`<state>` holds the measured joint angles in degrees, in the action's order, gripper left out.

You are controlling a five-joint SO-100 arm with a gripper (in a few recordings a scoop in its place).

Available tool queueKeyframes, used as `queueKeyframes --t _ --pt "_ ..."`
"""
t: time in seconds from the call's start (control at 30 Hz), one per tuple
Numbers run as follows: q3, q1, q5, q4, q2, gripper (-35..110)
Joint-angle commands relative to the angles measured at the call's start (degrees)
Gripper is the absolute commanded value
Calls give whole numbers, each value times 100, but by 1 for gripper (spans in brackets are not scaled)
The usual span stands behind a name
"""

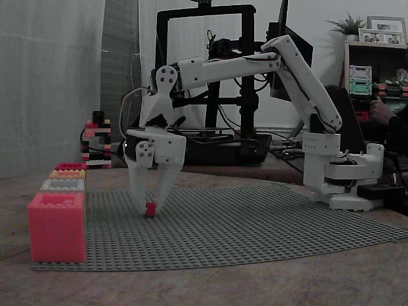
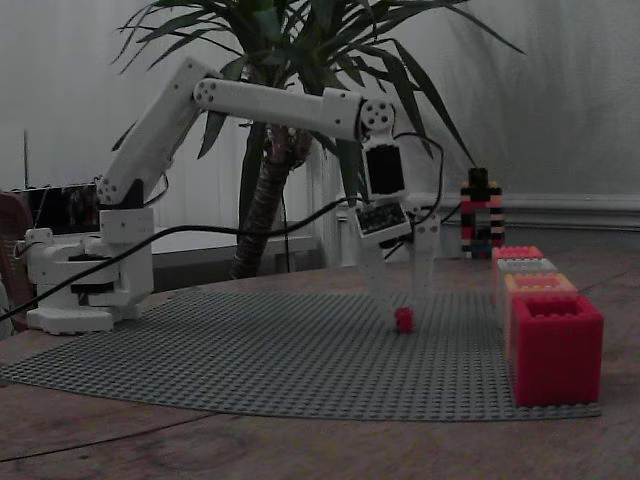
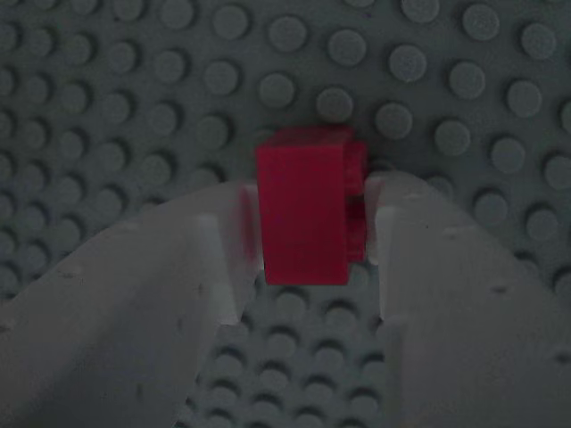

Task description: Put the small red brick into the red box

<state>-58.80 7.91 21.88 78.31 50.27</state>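
**Fixed view, arm base at right.** The arm (image 1: 255,64) reaches far out toward the left of the frame, with the upper link nearly level and the wrist bent straight down. The gripper (image 1: 150,205) points at the studded grey plate (image 1: 255,229) left of centre, its two fingers narrowing to a V. The small red brick (image 1: 150,209) sits at the tip of that V and rests on the plate. The red box (image 1: 56,226) stands at the plate's far left corner, well apart from the brick, open side up. More boxes are lined up in front of it.

**Fixed view, arm base at left.** The pose reads the same from this side: a long reach and a vertical wrist. The gripper (image 2: 402,305) is directly over the brick (image 2: 404,320), right of centre. The red box (image 2: 556,347) is at lower right, so the carry would run toward that edge of the frame.

**Wrist view.** The brick (image 3: 308,218) lies dead centre between the fingers (image 3: 178,303), neither ahead of nor behind the tips. Its longer visible side runs up and down the frame, in line with the gap, so the jaws bear across its narrow width. Both fingertips appear to touch its sides, so I read the jaws as clamped on the brick. The left tip is a little blurred, so I cannot confirm how firm the grip is. The brick is not yet off the plate.

**Judgement.** The next move is a straight lift before any swing toward the box.
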Motion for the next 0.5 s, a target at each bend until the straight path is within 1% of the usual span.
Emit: queueKeyframes --t 0.0,0.13,0.27,0.47 --pt "413 211 -26 70 378 0" --pt "483 272 -264 308 765 0" --pt "483 369 -773 422 1301 0" --pt "492 360 -1740 -18 2109 0"
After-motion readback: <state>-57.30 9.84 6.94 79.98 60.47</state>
